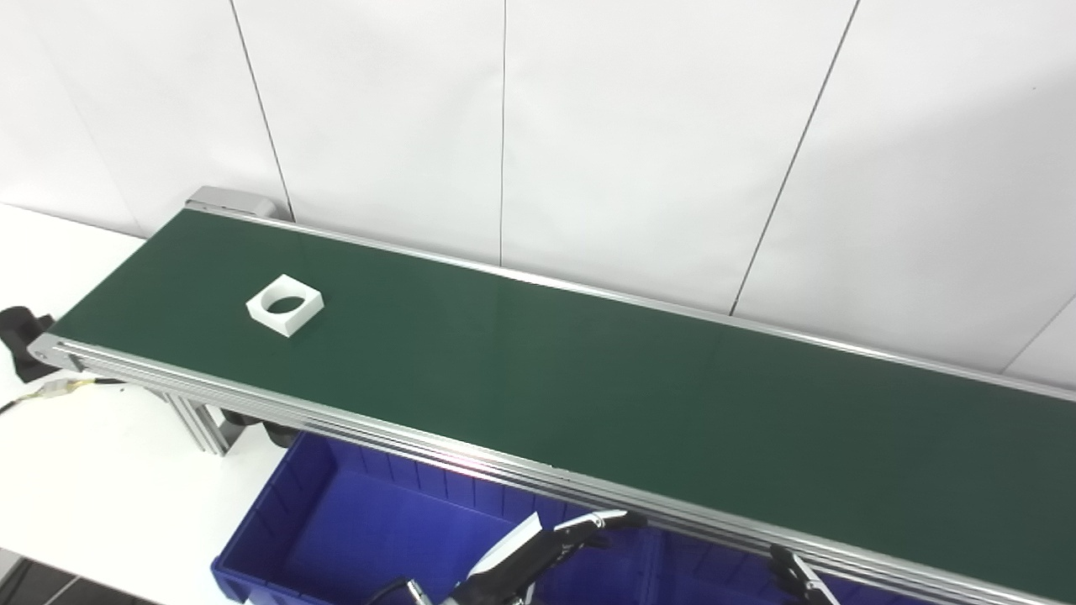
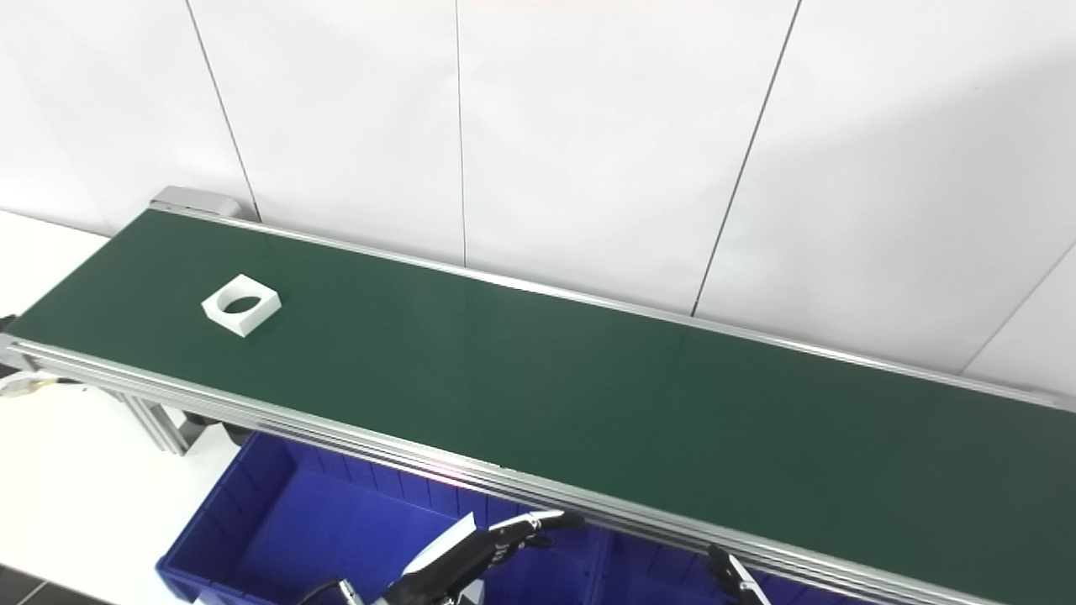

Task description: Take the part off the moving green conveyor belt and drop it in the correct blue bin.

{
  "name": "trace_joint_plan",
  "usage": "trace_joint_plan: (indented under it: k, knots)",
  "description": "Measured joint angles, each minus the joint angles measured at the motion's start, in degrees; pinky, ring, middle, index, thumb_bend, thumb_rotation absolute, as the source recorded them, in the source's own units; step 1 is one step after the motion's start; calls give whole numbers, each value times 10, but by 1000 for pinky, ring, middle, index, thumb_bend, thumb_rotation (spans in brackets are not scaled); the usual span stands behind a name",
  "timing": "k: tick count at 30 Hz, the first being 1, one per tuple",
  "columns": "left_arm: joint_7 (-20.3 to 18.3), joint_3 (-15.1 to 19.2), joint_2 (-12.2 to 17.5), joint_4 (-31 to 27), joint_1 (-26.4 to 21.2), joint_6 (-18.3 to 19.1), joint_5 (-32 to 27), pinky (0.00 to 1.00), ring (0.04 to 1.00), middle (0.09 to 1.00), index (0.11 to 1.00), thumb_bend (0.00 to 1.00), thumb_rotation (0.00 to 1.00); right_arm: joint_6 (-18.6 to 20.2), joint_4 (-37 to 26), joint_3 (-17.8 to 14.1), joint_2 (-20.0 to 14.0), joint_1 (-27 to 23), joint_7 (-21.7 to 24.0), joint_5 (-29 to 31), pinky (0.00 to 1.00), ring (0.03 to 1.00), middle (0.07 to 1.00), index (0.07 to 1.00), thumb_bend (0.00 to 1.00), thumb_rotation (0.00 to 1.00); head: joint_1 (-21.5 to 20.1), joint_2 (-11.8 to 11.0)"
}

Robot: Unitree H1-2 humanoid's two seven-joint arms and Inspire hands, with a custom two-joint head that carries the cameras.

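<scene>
Waiting is the step in hand, as I judge it: the part (image 1: pixel 285 304), a white square block with a round hole through it, lies flat on the green conveyor belt (image 1: pixel 588 378) near its far left end, well apart from both hands. Nothing is holding it.

The left hand (image 1: pixel 538 555) hangs low at the bottom edge, below the near rail of the belt and above the blue bin (image 1: pixel 277 512). Its fingers are stretched out and apart, and it holds nothing. Of the right hand (image 1: pixel 799 576) only a dark tip shows at the bottom edge, so I cannot tell if it is open or closed.

A second blue bin (image 2: pixel 656 571) seems to stand just beside the first one, under the rail, but little of it is visible.

For the next move, the left hand must probably rise over the rail and meet the part on the belt. Because the belt moves, the timing matters: the fingers should close on two opposite sides of the block. Which bin is correct I cannot judge from this view.
</scene>
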Motion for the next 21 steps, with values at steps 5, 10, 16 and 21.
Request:
trace_joint_plan:
  k: [5,10,16,21]
  knots:
    - [38,-15,6,-33,5,-2,12,812,867,890,858,960,324,-6,3,0,1,-1,-1,-1,864,908,908,950,958,178,-3,0]
    - [61,-22,13,-65,6,-3,13,799,857,888,864,951,304,-10,6,0,2,-2,-1,-1,855,910,908,951,960,212,-1,0]
    - [70,-8,12,-91,-5,-4,17,797,853,888,865,961,298,-10,6,0,4,-4,-1,-3,801,888,899,945,976,246,-1,0]
    - [70,14,11,-98,-15,-1,29,800,863,902,877,962,339,-10,6,0,4,-4,-1,-3,827,902,908,948,972,261,0,-1]
